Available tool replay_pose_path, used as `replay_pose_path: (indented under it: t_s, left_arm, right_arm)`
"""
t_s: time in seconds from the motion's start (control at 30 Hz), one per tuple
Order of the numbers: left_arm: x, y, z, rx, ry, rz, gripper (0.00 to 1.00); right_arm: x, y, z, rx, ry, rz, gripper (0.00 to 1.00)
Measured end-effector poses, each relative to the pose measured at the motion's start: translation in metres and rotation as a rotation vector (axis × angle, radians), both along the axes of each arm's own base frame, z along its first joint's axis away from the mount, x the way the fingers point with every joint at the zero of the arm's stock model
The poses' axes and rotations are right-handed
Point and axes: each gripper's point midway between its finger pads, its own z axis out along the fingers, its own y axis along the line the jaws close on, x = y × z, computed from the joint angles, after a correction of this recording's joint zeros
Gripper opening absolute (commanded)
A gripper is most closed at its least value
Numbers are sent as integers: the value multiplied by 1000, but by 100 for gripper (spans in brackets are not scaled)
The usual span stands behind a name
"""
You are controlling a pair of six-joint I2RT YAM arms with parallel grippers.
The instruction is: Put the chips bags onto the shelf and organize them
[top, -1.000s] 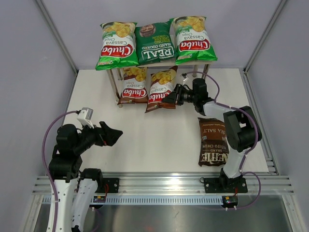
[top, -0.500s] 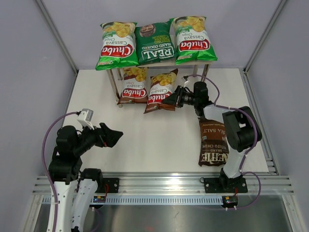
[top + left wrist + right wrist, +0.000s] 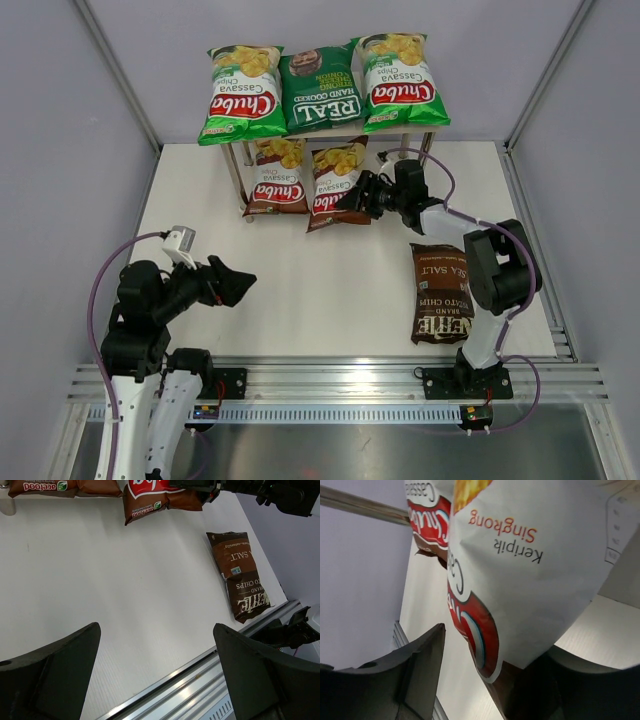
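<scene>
The shelf [image 3: 236, 172] stands at the back with two light-green Chuba bags [image 3: 242, 92] [image 3: 402, 82] and the dark-green REAL bag [image 3: 322, 88] on its top board. One brown Chuba bag [image 3: 276, 180] stands on the lower tier. The second brown Chuba bag [image 3: 336, 186] leans at the lower tier's front, between the fingers of my right gripper [image 3: 366, 196]. In the right wrist view this bag [image 3: 520, 555] rests on the right finger, with a gap at the left finger; the right gripper [image 3: 497, 645] is open. The Kettle bag [image 3: 443, 292] lies flat on the table. My left gripper [image 3: 226, 283] [image 3: 156, 627] is open and empty.
White table [image 3: 320, 280] with grey walls on three sides and a metal rail [image 3: 330, 375] along the near edge. A metal shelf leg [image 3: 360, 505] shows in the right wrist view. The right arm's cable [image 3: 440, 175] loops near the shelf's right leg.
My right gripper has moved the second brown Chuba bag back toward the shelf's lower tier and stood it more upright. The left arm has barely moved.
</scene>
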Motion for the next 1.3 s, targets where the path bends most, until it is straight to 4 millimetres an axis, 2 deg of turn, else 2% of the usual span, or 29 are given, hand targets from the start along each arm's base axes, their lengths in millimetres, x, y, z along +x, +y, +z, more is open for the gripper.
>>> replay_pose_path:
  t_s: [0.13, 0.2, 0.37, 0.47, 0.5, 0.6, 1.0, 1.17, 1.3]
  left_arm:
    - [0, 0, 0, 0, 0, -2, 99]
    - [0, 0, 0, 0, 1, -2, 99]
    - [-1, -1, 0, -1, 1, -5, 99]
    - [-1, -1, 0, -1, 0, -5, 99]
    - [-1, -1, 0, -1, -1, -6, 99]
    - [-1, -1, 0, -2, -1, -6, 99]
    - [-4, -2, 1, -3, -12, -16, 99]
    - [-5, -3, 3, -4, -21, -18, 99]
    - [-6, -3, 3, -4, -25, -21, 99]
  right_arm:
    - [5, -7, -9, -53, 32, -83, 66]
    - [6, -11, -12, -79, 46, -130, 70]
    - [7, -26, -9, -142, 71, -254, 70]
    - [7, -34, -3, -167, 71, -314, 57]
    - [7, -36, -1, -169, 72, -328, 50]
    - [8, -39, 1, -177, 73, -352, 42]
    - [16, -36, -15, -228, 83, -408, 33]
    - [26, -37, -10, -216, 87, -460, 33]
    - [38, -35, 2, -198, 75, -489, 33]
